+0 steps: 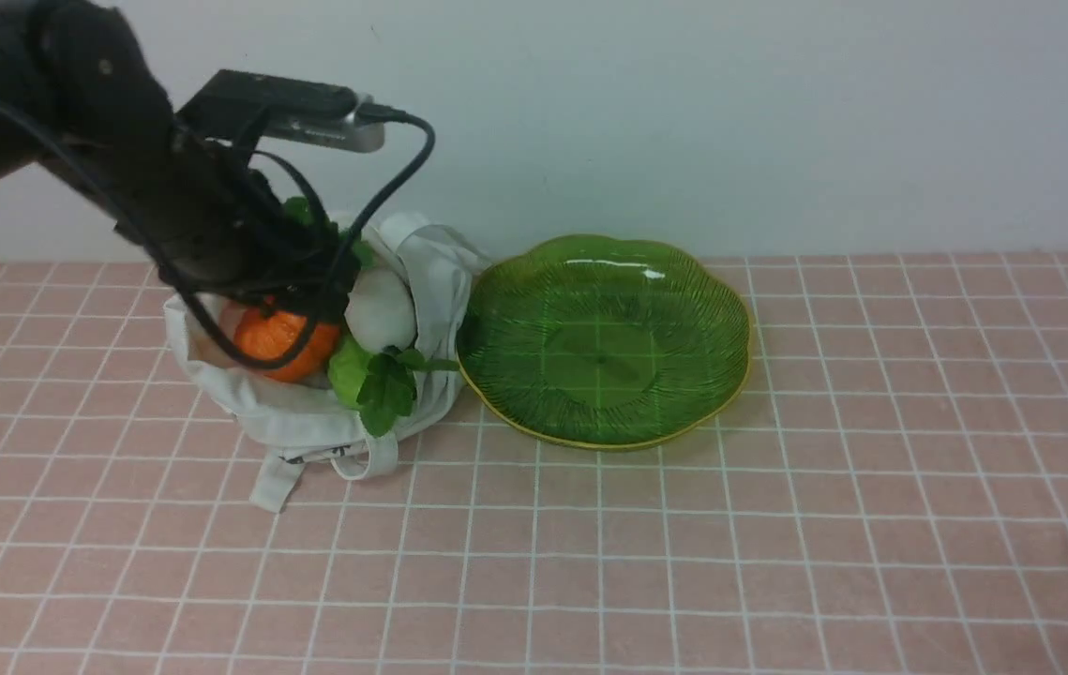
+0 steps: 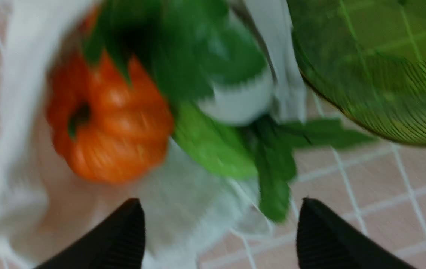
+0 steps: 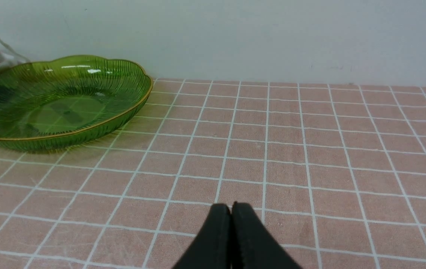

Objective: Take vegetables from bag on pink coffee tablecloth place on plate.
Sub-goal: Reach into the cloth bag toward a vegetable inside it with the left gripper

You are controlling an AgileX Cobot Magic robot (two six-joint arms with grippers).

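Left wrist view, smeared with blur: my left end effector (image 2: 220, 201) stands wide, its two black fingers well apart with nothing between them. It hangs above the mouth of the bag (image 1: 299, 422).

Inside the bag I see the pumpkin (image 2: 112, 123), ribbed and orange, lying on its side. The white radish (image 2: 235, 106) is just beside it, towards the plate (image 1: 604, 441). A light green leafy vegetable (image 2: 213, 145) sits between the two, nearer the bag's front edge. Some dark green leaves (image 2: 276, 168) spill over that edge onto the pink coffee tablecloth (image 1: 777, 544). I cannot tell which vegetable those leaves belong to.

In the front view my left arm (image 1: 149, 187) reaches over the bag and hides the end effector itself. The pumpkin, the radish and the leaves show below it. A flat strap (image 1: 276, 487) trails from the bag towards me on the cloth.

The plate lies flat on the cloth just beside the bag, on its right. I cannot tell whether rim and canvas touch. No vegetable lies on the plate.

In the right wrist view my right end effector (image 3: 231, 204) is closed, its fingers pressed together and holding nothing. It is low over the cloth, well apart from the plate.
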